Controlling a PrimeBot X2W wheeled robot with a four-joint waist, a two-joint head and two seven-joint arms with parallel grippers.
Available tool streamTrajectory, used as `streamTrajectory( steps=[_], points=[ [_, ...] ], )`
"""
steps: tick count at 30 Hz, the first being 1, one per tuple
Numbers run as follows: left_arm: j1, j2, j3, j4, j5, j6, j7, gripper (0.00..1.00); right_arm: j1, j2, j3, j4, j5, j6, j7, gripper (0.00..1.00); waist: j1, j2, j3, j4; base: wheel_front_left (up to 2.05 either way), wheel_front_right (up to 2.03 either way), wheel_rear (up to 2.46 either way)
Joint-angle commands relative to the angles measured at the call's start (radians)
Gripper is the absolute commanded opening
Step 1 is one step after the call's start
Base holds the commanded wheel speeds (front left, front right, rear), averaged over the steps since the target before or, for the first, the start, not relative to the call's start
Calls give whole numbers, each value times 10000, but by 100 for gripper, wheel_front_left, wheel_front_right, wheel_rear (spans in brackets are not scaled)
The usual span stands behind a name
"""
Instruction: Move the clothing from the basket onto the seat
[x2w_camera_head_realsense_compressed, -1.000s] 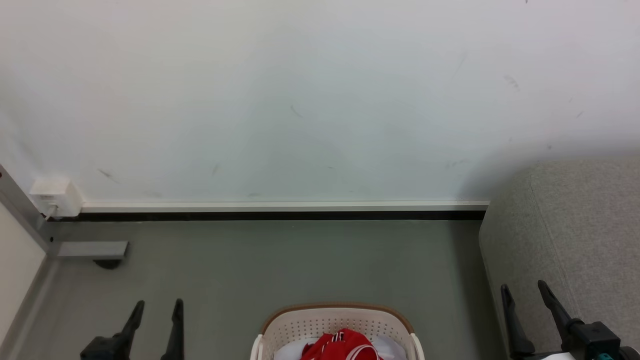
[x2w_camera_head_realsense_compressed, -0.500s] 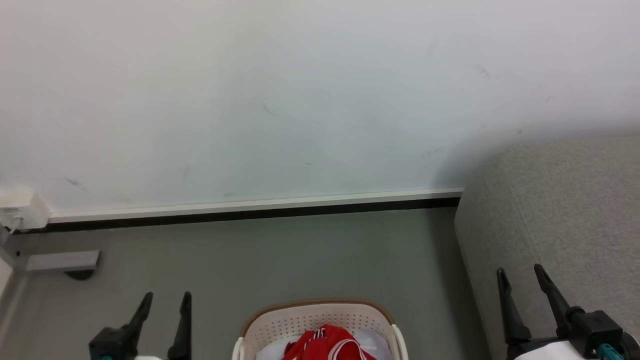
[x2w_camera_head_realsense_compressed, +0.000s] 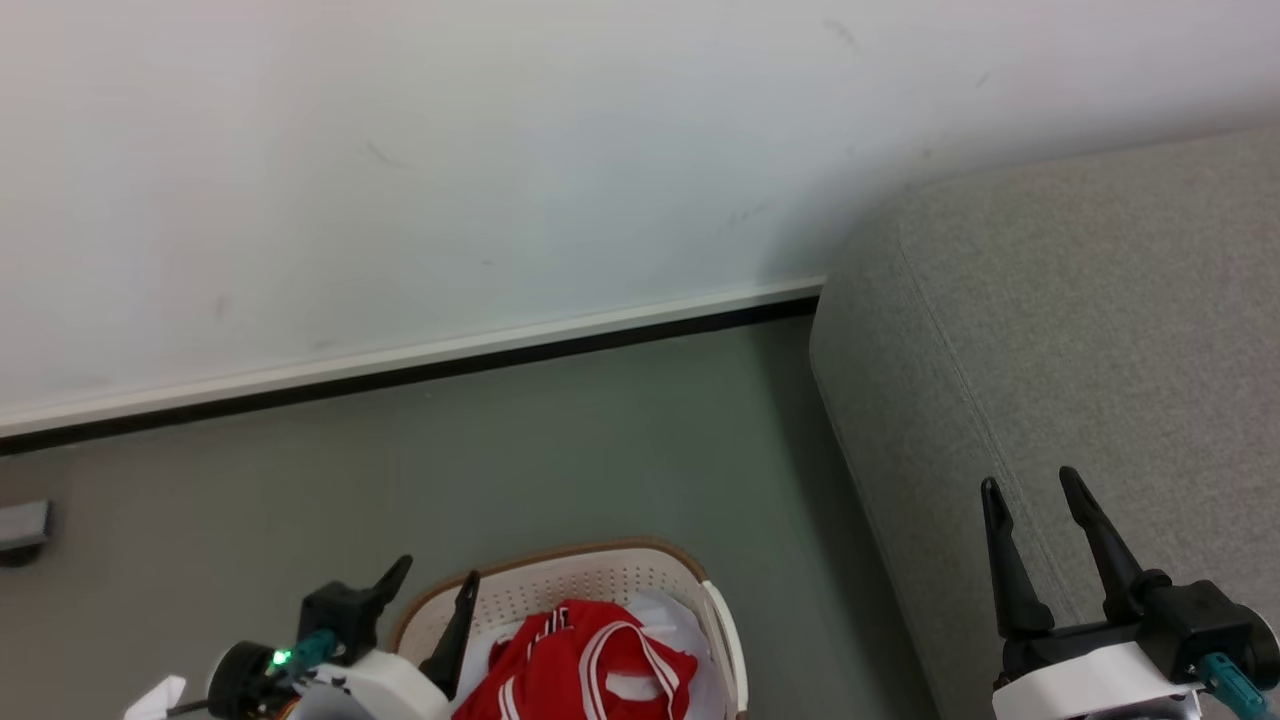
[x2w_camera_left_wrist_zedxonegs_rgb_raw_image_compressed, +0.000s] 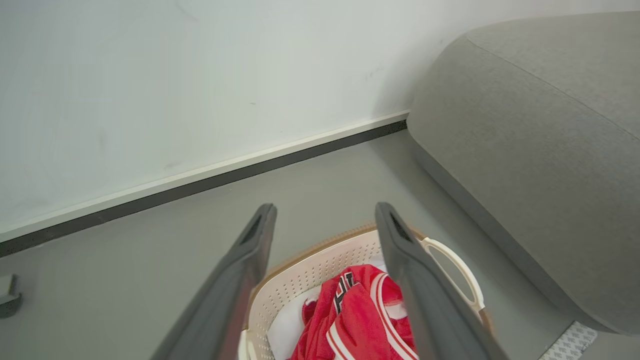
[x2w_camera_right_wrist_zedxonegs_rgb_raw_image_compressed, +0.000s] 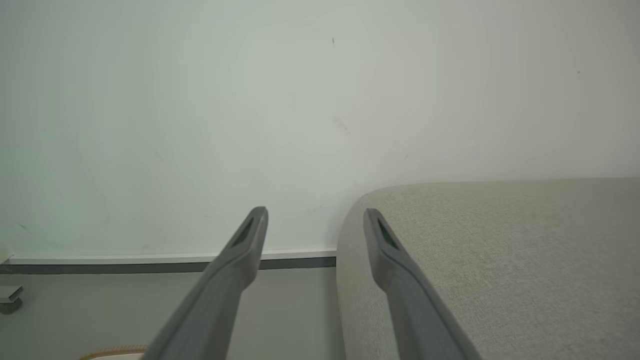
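The red clothing (x2w_camera_head_realsense_compressed: 575, 665) with white striped trim lies heaped in the cream basket (x2w_camera_head_realsense_compressed: 560, 585) at the bottom of the head view, on a pale white cloth (x2w_camera_head_realsense_compressed: 670, 610). My left gripper (x2w_camera_head_realsense_compressed: 435, 588) is open at the basket's left rim, tilted toward it. In the left wrist view the clothing (x2w_camera_left_wrist_zedxonegs_rgb_raw_image_compressed: 357, 315) and the basket (x2w_camera_left_wrist_zedxonegs_rgb_raw_image_compressed: 320, 265) lie just beyond the open left gripper (x2w_camera_left_wrist_zedxonegs_rgb_raw_image_compressed: 325, 215), with nothing between its fingers. My right gripper (x2w_camera_head_realsense_compressed: 1028, 492) stands open over the grey seat (x2w_camera_head_realsense_compressed: 1090, 320), empty. The right wrist view shows the right gripper (x2w_camera_right_wrist_zedxonegs_rgb_raw_image_compressed: 315, 215) at the seat's (x2w_camera_right_wrist_zedxonegs_rgb_raw_image_compressed: 500, 250) left edge.
A white wall with a pale skirting board (x2w_camera_head_realsense_compressed: 420, 355) runs behind the grey floor (x2w_camera_head_realsense_compressed: 550, 460). A small grey fitting (x2w_camera_head_realsense_compressed: 22, 525) sits on the floor at far left. The seat's side drops to the floor just right of the basket.
The head camera has turned right and down, so the seat fills more of the view. My left gripper has swung right to the basket's rim. The right gripper stays open.
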Motion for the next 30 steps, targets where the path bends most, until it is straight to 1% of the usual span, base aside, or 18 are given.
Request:
streamTrajectory(
  steps=[1, 4, 5, 7, 8, 9, 15, 20, 24, 30],
  points=[
    [-480, 297, -412, 355, -179, -9, 72, 100, -222, 4, 30, -139, 93, -21, -28, 100, -1, -1, 717, -531, 0, 0, 0],
    [-921, 470, -968, 856, -486, -8, 159, 100, -327, 9, 68, -315, 233, -21, -28, 100, -1, -1, 1203, -777, 0, 0, 0],
    [-921, 470, -968, 856, -486, -8, 159, 100, -327, 9, 68, -315, 233, -21, -28, 100, -1, -1, 1203, -777, 0, 0, 0],
    [-1210, 649, -1250, 1163, -680, -5, 306, 100, -473, 9, 155, -466, 326, -21, -28, 100, -1, -1, 1601, -952, 0, 0, 0],
    [-1560, 844, -1482, 1402, -688, -4, 343, 100, -634, 13, 258, -654, 441, -21, -28, 100, -1, -1, 2049, -1105, 0, 0, 0],
    [-1560, 844, -1482, 1402, -688, -4, 343, 100, -634, 13, 258, -654, 441, -21, -28, 100, -1, -1, 2049, -1105, 0, 0, 0],
    [-2366, 1094, -2044, 2341, -849, -7, 803, 100, -1094, 10, 235, -1183, 720, -21, -25, 100, -1, -1, 3314, -1421, 0, 0, 0],
    [-2866, 1245, -2454, 2915, -1003, -7, 1133, 100, -1411, 10, 465, -1540, 948, -21, -25, 100, -1, -1, 4229, -1672, 0, 0, 0],
    [-3214, 1423, -2659, 3331, -1181, -7, 1351, 100, -1575, 10, 603, -1769, 1100, -21, -25, 100, -1, -1, 4755, -1816, 0, 0, 0],
    [-3528, 1660, -3103, 3689, -1346, -7, 1469, 100, -1650, 9, 777, -1857, 1122, -21, -24, 100, -1, -1, 5263, -1937, 0, 0, 0]
  ],
)
